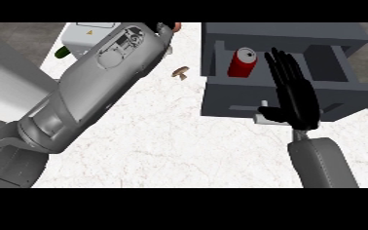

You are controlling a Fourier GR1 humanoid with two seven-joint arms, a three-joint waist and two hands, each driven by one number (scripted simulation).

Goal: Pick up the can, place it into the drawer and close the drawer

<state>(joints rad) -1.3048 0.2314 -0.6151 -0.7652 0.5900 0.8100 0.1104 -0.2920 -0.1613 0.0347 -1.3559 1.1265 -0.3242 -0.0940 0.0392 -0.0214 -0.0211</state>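
Can: red with a silver top, the can point(243, 62) lies inside the open drawer, towards its left side and tilted a little; I can't make out any print on it.
Drawer: I see the grey drawer point(229, 100) pulled out towards me from a grey cabinet point(287, 29) at upper right, with a pale handle point(265, 119) on its front.
Right hand: my right hand point(296, 97) is over the drawer's front right, fingers straight and released, grasping nothing, thumb down by the handle; I can't tell whether it touches the handle.
Right forearm: the grey right forearm point(323, 163) comes up from the lower edge.
Surface: a white marbled counter point(179, 141) with faint grey veins.
Room: a dark grey floor point(22, 34) shows at upper left.
Loose item: a small brown mushroom-like thing point(180, 72) sits on the counter just left of the drawer.
Writing: a white box point(82, 39) at upper left carries a yellow triangle label point(90, 31); nothing on it is readable.
Hidden: my left forearm point(101, 87) crosses the left half and covers much of the box.
Left hand: the left hand point(159, 28) is cut off at the top, so I can't tell its state.
Unclear: a green thing point(63, 52) peeks out beside the box, and an orange-pink bit point(176, 27) shows by the left hand.
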